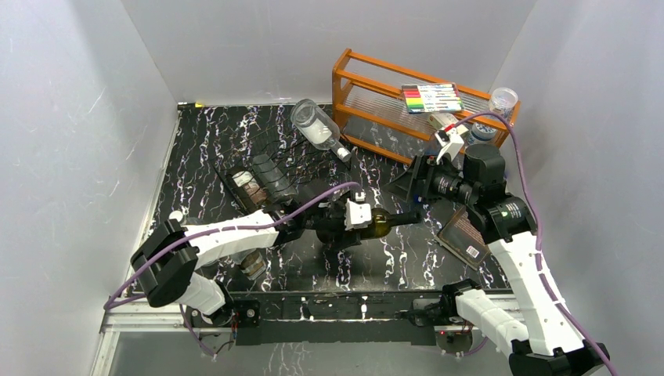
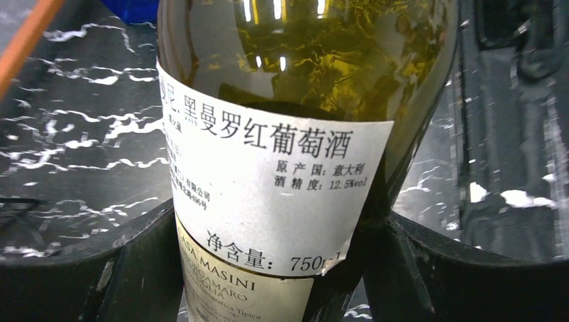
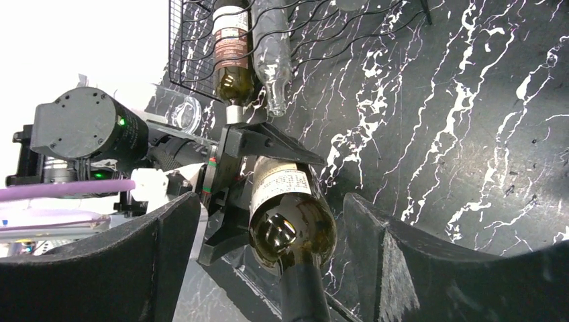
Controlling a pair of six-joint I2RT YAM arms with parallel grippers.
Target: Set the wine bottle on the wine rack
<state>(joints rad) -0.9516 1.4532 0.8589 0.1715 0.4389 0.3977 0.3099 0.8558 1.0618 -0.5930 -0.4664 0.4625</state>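
Note:
The wine bottle [image 1: 385,222] is dark green glass with a white label and is held level above the table, its neck pointing right. My left gripper [image 1: 352,219] is shut on its body; in the left wrist view both fingers press the labelled bottle [image 2: 268,168]. My right gripper [image 1: 413,200] is open above the bottle, and in the right wrist view the neck [image 3: 302,295] lies below the fingers. The black wire wine rack [image 1: 232,186] lies to the left behind the bottle. It holds a brown-labelled bottle [image 3: 231,54] and a clear bottle [image 3: 272,60].
An orange wooden shelf [image 1: 376,98] stands at the back right with a marker pack [image 1: 431,98] and a plastic cup [image 1: 503,100] on it. A clear bottle [image 1: 317,125] lies in front of the shelf. A glass [image 1: 252,265] sits under my left arm, and a flat box [image 1: 462,235] lies near my right arm.

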